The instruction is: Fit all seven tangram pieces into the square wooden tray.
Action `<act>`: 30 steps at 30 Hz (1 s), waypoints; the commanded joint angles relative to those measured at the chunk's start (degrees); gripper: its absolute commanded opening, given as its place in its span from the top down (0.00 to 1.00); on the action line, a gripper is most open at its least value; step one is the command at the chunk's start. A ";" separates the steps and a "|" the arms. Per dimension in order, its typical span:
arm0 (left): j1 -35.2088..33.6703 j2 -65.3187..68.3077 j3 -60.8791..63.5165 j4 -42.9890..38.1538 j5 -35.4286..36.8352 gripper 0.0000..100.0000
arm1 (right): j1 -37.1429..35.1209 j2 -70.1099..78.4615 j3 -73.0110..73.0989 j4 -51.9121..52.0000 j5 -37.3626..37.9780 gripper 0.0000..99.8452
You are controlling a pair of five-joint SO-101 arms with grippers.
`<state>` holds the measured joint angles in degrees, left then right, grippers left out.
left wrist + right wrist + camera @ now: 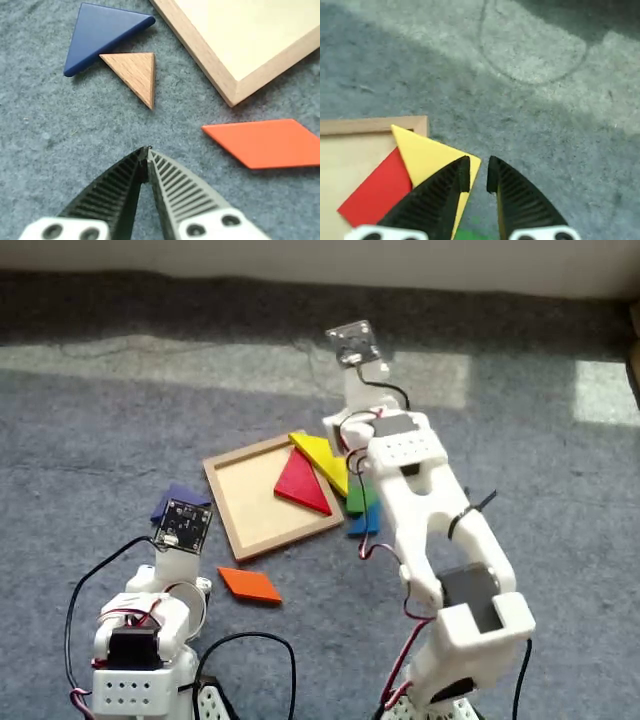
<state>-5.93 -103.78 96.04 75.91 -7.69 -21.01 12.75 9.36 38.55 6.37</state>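
Note:
The square wooden tray [262,532] lies mid-carpet with a red triangle [303,483] inside it. A yellow triangle [322,460] rests across the tray's right rim. My right gripper [478,172] hangs slightly open over the outer corner of the yellow triangle [427,152], with carpet showing between its fingers. Beside the tray's right edge lie a green piece [360,498] and a blue piece [365,521]. My left gripper [146,152] is shut and holds nothing. It hovers above bare carpet between a small wooden triangle [134,71], a dark blue triangle [102,32] and an orange parallelogram [267,142].
The right arm [430,510] reaches over the green and blue pieces and hides part of them. The left arm [175,560] stands near the tray's front-left corner [227,85]. Grey carpet stretches around the tray, with a sunlit band at the back.

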 commanded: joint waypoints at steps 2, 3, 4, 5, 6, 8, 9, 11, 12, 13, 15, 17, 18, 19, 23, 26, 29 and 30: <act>-0.57 -0.13 1.10 0.26 -0.26 1.00 | 2.33 8.31 -9.98 -1.45 -1.23 0.95; -0.57 -0.13 1.10 0.26 -0.26 1.00 | 2.42 10.33 -11.56 -1.36 -1.23 0.95; -0.57 -0.13 1.10 0.26 -0.26 1.00 | 2.51 11.91 -13.14 -0.66 -1.23 0.95; -0.57 -0.13 1.10 0.26 -0.26 1.00 | 2.51 13.23 -14.81 0.57 -1.23 0.95; -0.57 -0.13 1.10 0.26 -0.26 1.00 | 2.68 14.37 -16.66 1.98 -1.23 0.95; -0.57 -0.13 1.10 0.26 -0.26 1.00 | 2.86 16.57 -20.09 4.97 -1.23 0.95; -0.57 -0.13 1.10 0.26 -0.26 1.00 | 3.03 17.54 -21.67 6.20 -1.23 0.95; -0.57 -0.13 1.10 0.26 -0.26 1.00 | 3.21 19.65 -24.40 8.13 -1.23 0.95; -0.57 -0.13 1.10 0.26 -0.26 1.00 | 3.47 20.70 -25.63 9.10 -1.23 0.95; -0.57 -0.13 1.10 0.26 -0.26 1.00 | 3.65 21.67 -26.77 9.98 -1.23 0.95; -0.57 -0.13 1.10 0.26 -0.26 1.00 | 3.91 23.43 -28.97 11.47 -1.23 0.95; -0.57 -0.13 1.10 0.26 -0.26 1.00 | 3.91 25.01 -30.99 12.97 -1.32 0.95; -0.57 -0.13 1.10 0.26 -0.26 1.00 | 3.65 25.80 -31.78 13.85 -1.32 0.95; -0.57 -0.13 1.10 0.26 -0.26 1.00 | 3.47 26.51 -32.57 14.81 -1.41 0.95; -0.57 -0.13 1.10 0.26 -0.26 1.00 | 1.63 28.09 -35.38 20.35 -1.41 0.95; -0.57 -0.13 1.10 0.26 -0.26 1.00 | -0.66 28.09 -37.23 26.24 -1.23 0.95; -0.57 -0.13 1.10 0.26 -0.26 1.00 | -2.86 28.09 -39.34 31.69 -1.23 0.95; -0.57 -0.13 1.10 0.26 -0.26 1.00 | -3.47 28.09 -40.04 33.10 -1.14 0.95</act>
<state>-5.93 -103.78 96.04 75.91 -7.69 -21.71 41.85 -26.86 67.21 5.58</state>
